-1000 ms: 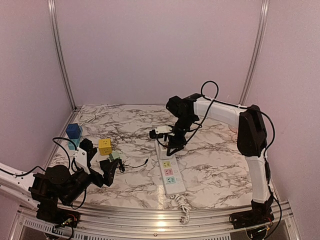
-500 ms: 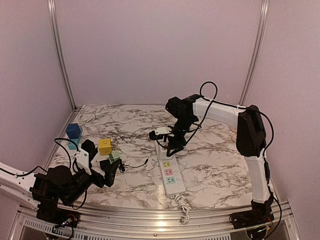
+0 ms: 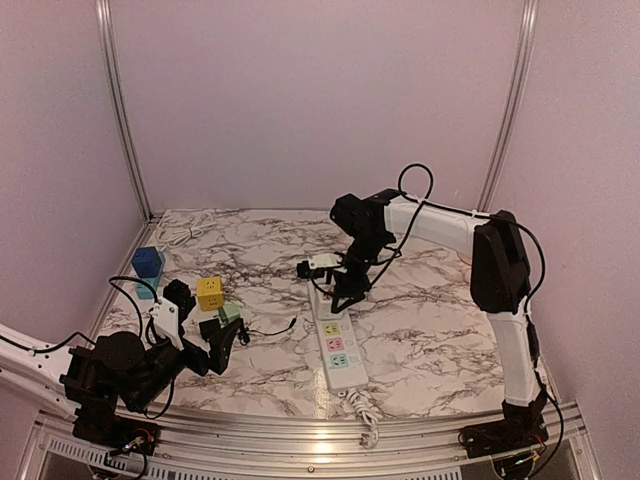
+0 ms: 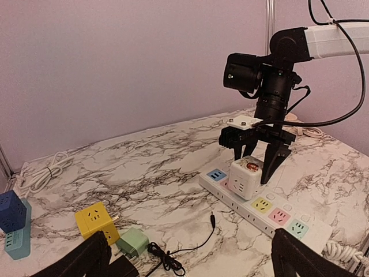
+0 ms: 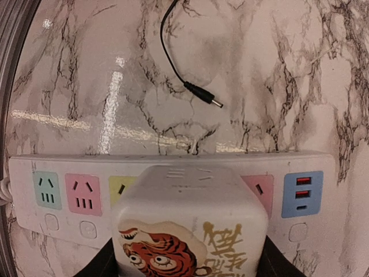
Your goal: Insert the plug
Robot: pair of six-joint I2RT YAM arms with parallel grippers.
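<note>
Right wrist view: fingers (image 5: 99,265) flank the plug (image 5: 190,219) on the power strip (image 5: 300,184).

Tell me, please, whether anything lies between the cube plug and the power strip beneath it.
Nothing visible does. The right gripper holds the cube plug directly over the power strip; the loose black cable lies off to the side, clear of both.

Top overhead, right gripper low at the strip — left one well away
</note>
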